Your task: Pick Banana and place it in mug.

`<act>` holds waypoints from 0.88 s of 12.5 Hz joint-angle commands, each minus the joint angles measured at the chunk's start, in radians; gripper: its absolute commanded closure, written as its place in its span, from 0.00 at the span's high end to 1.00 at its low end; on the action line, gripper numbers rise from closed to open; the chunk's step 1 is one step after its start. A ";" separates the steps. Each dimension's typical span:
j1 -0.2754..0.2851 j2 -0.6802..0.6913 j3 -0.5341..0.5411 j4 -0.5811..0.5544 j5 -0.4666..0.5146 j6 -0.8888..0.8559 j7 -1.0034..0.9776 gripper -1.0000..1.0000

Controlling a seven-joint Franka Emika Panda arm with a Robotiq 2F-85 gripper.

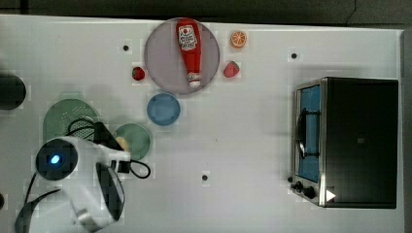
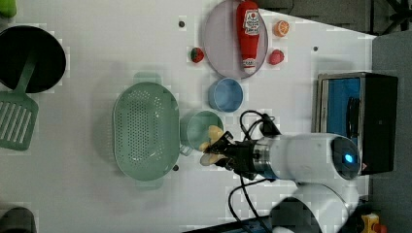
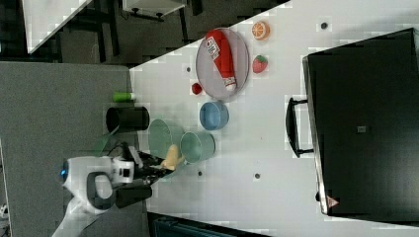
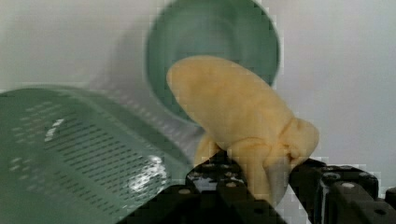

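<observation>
My gripper [image 2: 217, 151] is shut on the pale yellow banana [image 2: 213, 140], which juts forward from between the black fingers [image 4: 212, 173]. The banana [image 4: 233, 112] hangs in the air with its free end over the near rim of the pale green mug [image 4: 210, 37]. The mug [image 1: 138, 138] stands on the white table between the green perforated basket [image 1: 65, 116] and the blue cup [image 1: 163, 108]. From the right view the banana [image 3: 172, 157] sits just beside the mug [image 3: 197, 146], at the end of the white arm.
A grey plate [image 1: 163, 63] at the table's far side holds a red ketchup bottle [image 1: 189, 51], with small toy fruits around it. A toaster oven [image 1: 350, 141] stands at the top view's right. A black pan [image 2: 29, 58] and green spatula [image 2: 17, 121] lie at the left view's left.
</observation>
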 commanded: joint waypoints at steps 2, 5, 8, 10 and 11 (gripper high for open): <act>-0.039 0.084 -0.032 0.022 -0.076 0.133 0.081 0.48; -0.040 0.102 -0.038 0.021 -0.085 0.168 0.083 0.81; -0.041 0.046 -0.045 0.027 -0.084 0.140 0.083 1.00; -0.046 -0.028 -0.057 0.040 -0.082 0.081 0.083 1.00; -0.052 -0.076 -0.068 0.053 -0.082 0.029 0.083 1.00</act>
